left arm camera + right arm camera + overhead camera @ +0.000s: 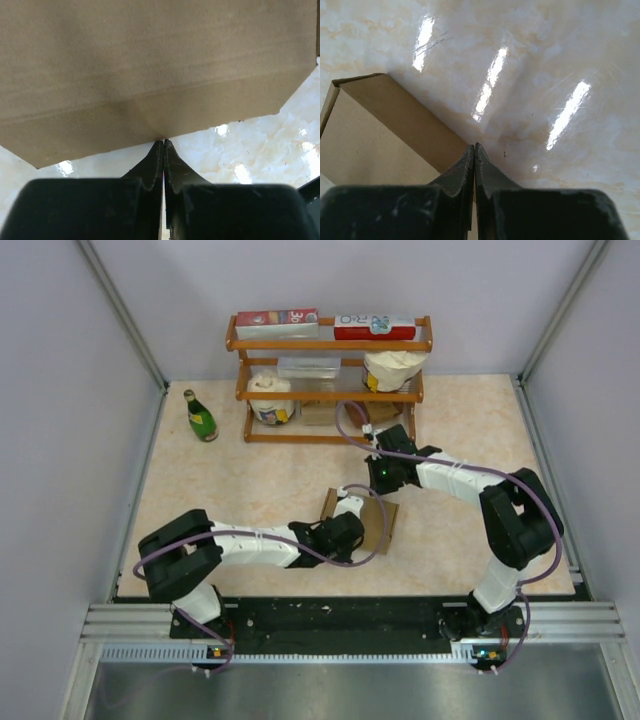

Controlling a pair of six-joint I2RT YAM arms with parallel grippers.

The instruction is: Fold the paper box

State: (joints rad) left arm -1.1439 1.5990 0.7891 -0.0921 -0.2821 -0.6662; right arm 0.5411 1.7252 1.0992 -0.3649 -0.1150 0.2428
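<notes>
A wooden rack (330, 344) stood at top centre, printed cartons (277, 322) on its top shelf. A green bottle (200, 416) stood upright to its left.

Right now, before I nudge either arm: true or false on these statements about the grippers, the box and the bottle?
1. The left gripper and the right gripper are both shut. True.
2. The left gripper's tips meet an edge of the paper box. True.
3. The right gripper is clamped on the paper box. False: it is shut on nothing, over the table next to the box.
4. The green bottle stands on the shelf. False: it stands on the table, left of the shelf.
</notes>
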